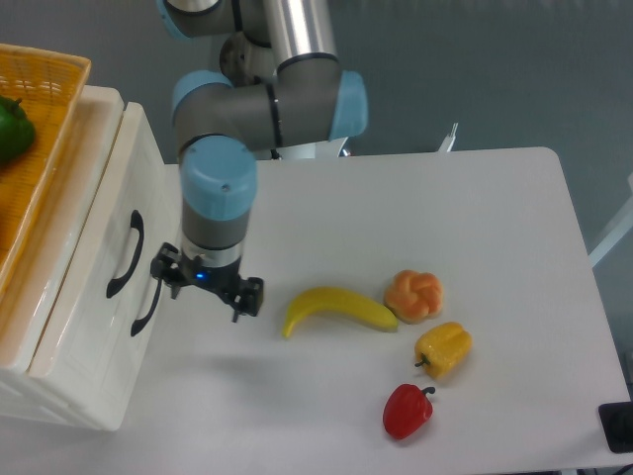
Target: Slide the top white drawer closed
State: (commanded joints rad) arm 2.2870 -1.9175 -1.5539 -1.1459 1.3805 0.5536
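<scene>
Fixed camera, one view. Cabinet: cream-white, at the table's (495, 208) left edge. Top drawer (94, 208): upper unit, front panel facing right toward the table, black curved handle (125, 254) running roughly vertically in the picture; the front appears nearly flush with the cabinet face, though whether a small gap remains cannot be told from this angle. Lower drawer handle (148, 302): same black curve, just below and right of the first. End effector (208, 285): pointing down over the table, just right of the lower handle and apart from the panel; two fingers spread, nothing between them. Key relation: the top drawer lies to the end effector's left and slightly up in the picture, so any closing push would have to run leftward, square to the panel; contact is not made at present. Judgement: the drawer looks close to shut, perhaps fully. Basket (40, 129): orange wicker on the cabinet top, holding a green vegetable (12, 129). Table, right of the arm: banana (336, 309), orange pastry-like item (413, 295), yellow pepper (443, 348), red pepper (407, 410), all well apart from the cabinet.
</scene>
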